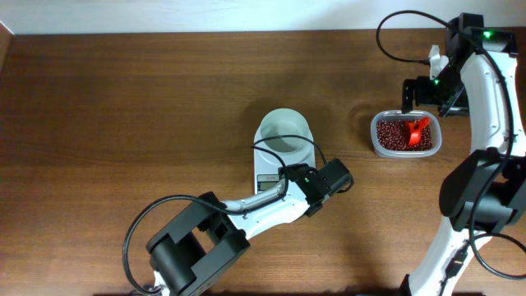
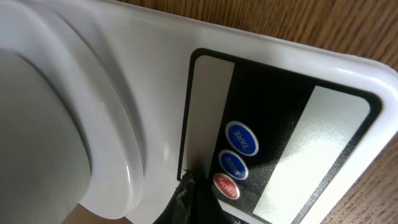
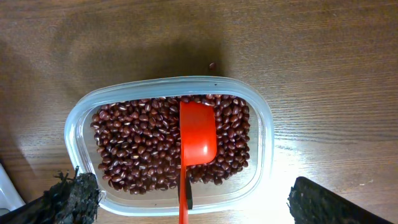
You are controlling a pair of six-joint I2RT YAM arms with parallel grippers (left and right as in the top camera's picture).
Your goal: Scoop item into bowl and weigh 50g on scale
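The white bowl (image 1: pixel 284 131) stands on the white scale (image 1: pixel 267 177) at mid-table, and I see no beans in it. My left gripper (image 1: pixel 288 174) is shut, and its tip (image 2: pixel 189 186) rests on the scale's panel (image 2: pixel 155 62) beside the red ON/OFF button (image 2: pixel 226 185). The bowl's wall (image 2: pixel 31 124) fills the left of that view. The red-brown beans (image 3: pixel 137 143) lie in a clear tub (image 3: pixel 78 118) with a red scoop (image 3: pixel 198 134) on them. My right gripper (image 3: pixel 196 193) is open above the tub's near rim, its fingers wide either side of the scoop handle without touching it.
The tub (image 1: pixel 380 140) sits on the brown wooden table right of the scale, with my right gripper (image 1: pixel 415 92) just behind it. One stray bean (image 3: pixel 212 65) lies on the wood beyond the tub. Two blue buttons (image 2: pixel 241 138) sit above the red one.
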